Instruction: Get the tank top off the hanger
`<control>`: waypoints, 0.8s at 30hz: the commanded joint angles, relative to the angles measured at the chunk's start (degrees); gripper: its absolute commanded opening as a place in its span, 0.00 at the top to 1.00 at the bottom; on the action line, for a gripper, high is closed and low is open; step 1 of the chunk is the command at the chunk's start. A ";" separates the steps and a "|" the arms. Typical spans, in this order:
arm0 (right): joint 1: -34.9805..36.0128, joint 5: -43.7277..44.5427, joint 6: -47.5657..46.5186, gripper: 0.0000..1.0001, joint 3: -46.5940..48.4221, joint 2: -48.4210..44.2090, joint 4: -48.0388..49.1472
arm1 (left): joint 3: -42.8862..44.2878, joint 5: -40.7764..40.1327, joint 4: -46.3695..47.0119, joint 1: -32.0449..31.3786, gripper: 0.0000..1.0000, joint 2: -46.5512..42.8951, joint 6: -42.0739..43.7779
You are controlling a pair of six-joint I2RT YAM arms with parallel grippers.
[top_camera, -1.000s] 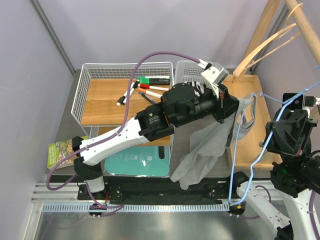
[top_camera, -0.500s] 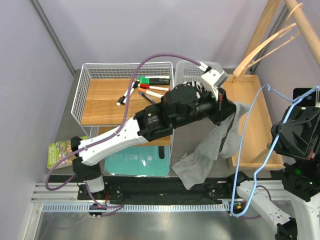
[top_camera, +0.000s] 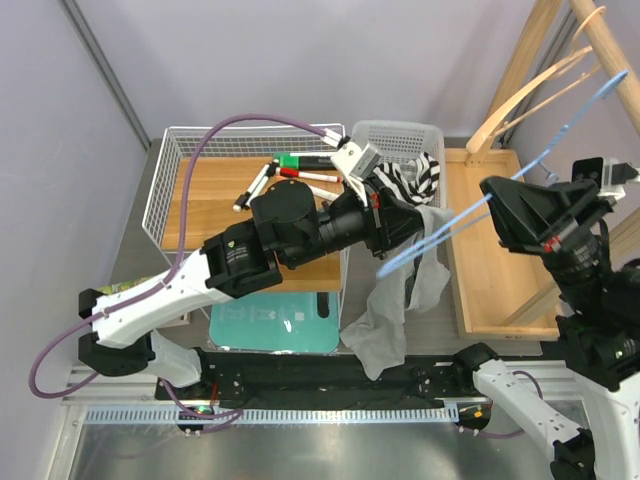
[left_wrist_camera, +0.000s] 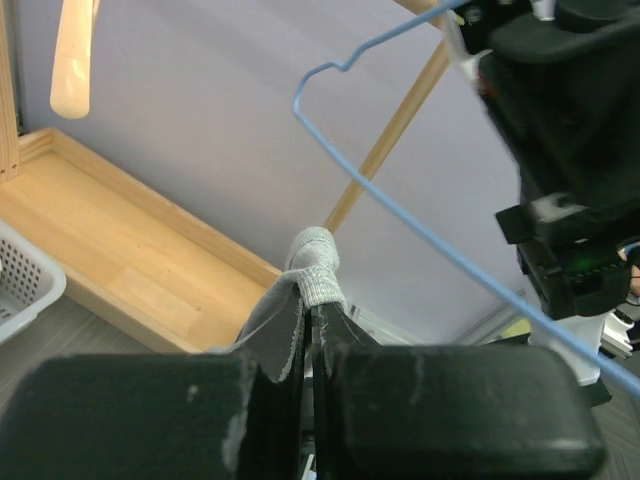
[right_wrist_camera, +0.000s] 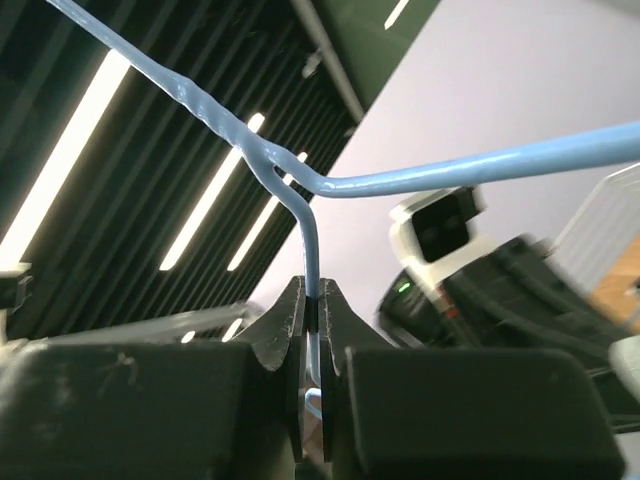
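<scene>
While the tank top hangs near the front rail, my left gripper is clamped on its grey strap. It has pulled left over the last second. My right gripper, closed on the blue hanger, has swung it back and tilted it away. The top looks nearly free, but one wire arm crosses the cloth and I can't tell if it's clear. Further back, the wire basket holds markers, the plastic basket holds a striped cloth, and the wooden tray is bare.
</scene>
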 commanded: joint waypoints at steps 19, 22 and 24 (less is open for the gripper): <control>0.09 22.35 -14.98 0.99 6.86 8.73 -1.73 | -9.22 -2.47 6.07 0.06 1.00 -7.92 -0.73; 0.09 23.49 -15.06 0.99 5.56 7.86 -1.73 | -9.13 -2.82 5.89 0.06 1.00 -8.18 -0.55; 0.09 25.07 -14.71 0.99 4.41 7.59 -1.91 | -8.96 -2.30 5.89 0.06 1.00 -8.27 -0.72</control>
